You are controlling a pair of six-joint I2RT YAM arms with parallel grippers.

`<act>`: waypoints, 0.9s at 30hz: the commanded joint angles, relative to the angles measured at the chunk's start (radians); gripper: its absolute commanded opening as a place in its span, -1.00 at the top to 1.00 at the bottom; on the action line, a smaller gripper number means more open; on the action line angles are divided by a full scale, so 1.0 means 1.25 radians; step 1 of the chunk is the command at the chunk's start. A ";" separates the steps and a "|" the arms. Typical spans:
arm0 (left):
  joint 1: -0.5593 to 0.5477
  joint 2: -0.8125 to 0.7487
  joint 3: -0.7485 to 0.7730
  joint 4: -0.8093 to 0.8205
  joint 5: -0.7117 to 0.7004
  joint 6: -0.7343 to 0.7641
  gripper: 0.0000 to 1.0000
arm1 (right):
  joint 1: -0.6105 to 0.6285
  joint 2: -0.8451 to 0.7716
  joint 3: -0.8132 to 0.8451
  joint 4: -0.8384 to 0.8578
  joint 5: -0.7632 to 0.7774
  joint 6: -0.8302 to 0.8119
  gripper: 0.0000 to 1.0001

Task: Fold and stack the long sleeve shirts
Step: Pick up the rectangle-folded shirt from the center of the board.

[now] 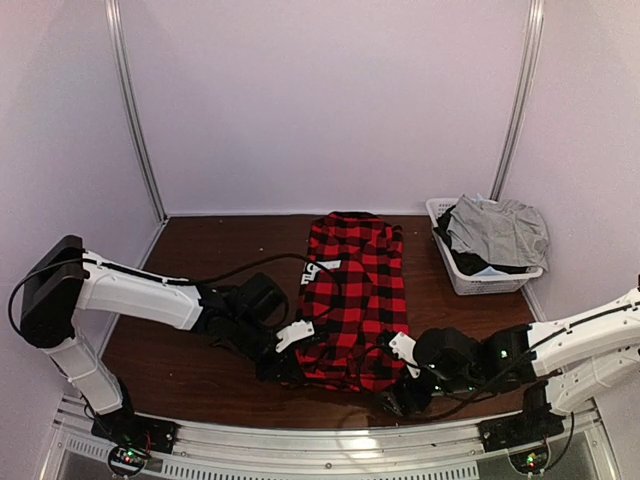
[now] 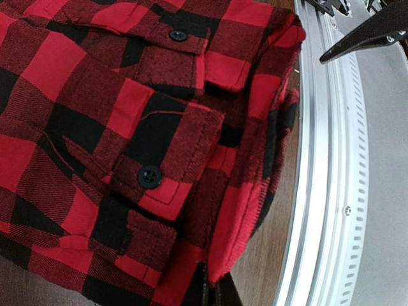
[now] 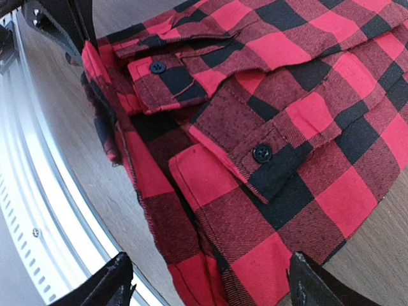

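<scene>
Flannel shirt lies mid-worktop, long axis running from near edge to far edge, collar far. Left gripper is clenched, apparently pinching the near-left hem corner. Right gripper is released, straddling the near-right hem. I judge both arms equally near.

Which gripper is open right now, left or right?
The right gripper, its fingers spread wide over the flannel shirt's near edge; the left gripper is shut beside that hem.
</scene>
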 commanded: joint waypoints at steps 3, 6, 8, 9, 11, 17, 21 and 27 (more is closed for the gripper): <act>0.008 -0.010 0.023 -0.010 0.011 -0.007 1.00 | 0.044 0.050 0.039 -0.051 0.067 0.012 -0.70; 0.009 -0.015 0.024 -0.011 0.009 -0.007 1.00 | 0.052 0.076 0.050 -0.067 0.085 0.013 -0.66; 0.009 -0.018 0.024 -0.008 0.011 -0.007 1.00 | 0.057 0.095 0.054 -0.073 0.091 0.011 -0.59; 0.009 -0.019 0.023 -0.008 0.012 -0.007 1.00 | 0.057 0.104 0.057 -0.078 0.093 0.010 -0.55; 0.009 -0.017 0.022 -0.008 0.010 -0.007 1.00 | 0.061 0.121 0.064 -0.091 0.106 0.014 -0.52; 0.008 -0.019 0.021 -0.013 0.004 -0.028 1.00 | 0.084 0.152 0.077 -0.118 0.143 0.031 -0.21; 0.008 -0.020 0.023 -0.033 -0.017 -0.044 1.00 | 0.092 0.163 0.082 -0.126 0.168 0.036 -0.06; 0.009 -0.034 0.017 -0.046 -0.029 -0.065 1.00 | 0.109 0.182 0.090 -0.136 0.175 0.043 0.34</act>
